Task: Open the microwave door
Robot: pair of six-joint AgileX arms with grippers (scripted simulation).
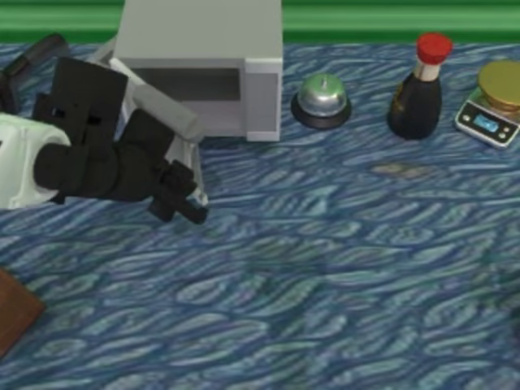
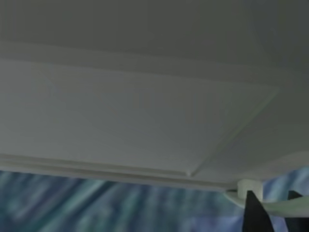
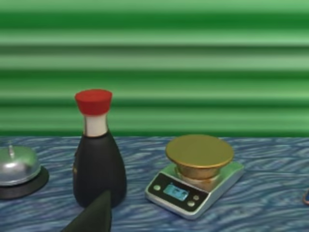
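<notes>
The light-grey microwave (image 1: 203, 32) stands at the back, left of the middle. Its door (image 1: 166, 110) is swung out toward the front left, and the dark cavity (image 1: 191, 84) shows behind it. My left arm lies over the door, with my left gripper (image 1: 185, 203) at the door's free edge. In the left wrist view the door panel (image 2: 135, 116) fills most of the picture. There the pale handle (image 2: 250, 186) runs between the two dark fingers of my left gripper (image 2: 273, 207), which is shut on it. My right gripper (image 3: 96, 220) shows only as a dark tip and is barely in the top view, at its right edge.
A silver call bell (image 1: 322, 97) sits right of the microwave. Further right stand a soy sauce bottle (image 1: 418, 89) with a red cap and a small digital scale (image 1: 491, 110) with a golden dish. A brown board corner (image 1: 12, 313) lies at the front left.
</notes>
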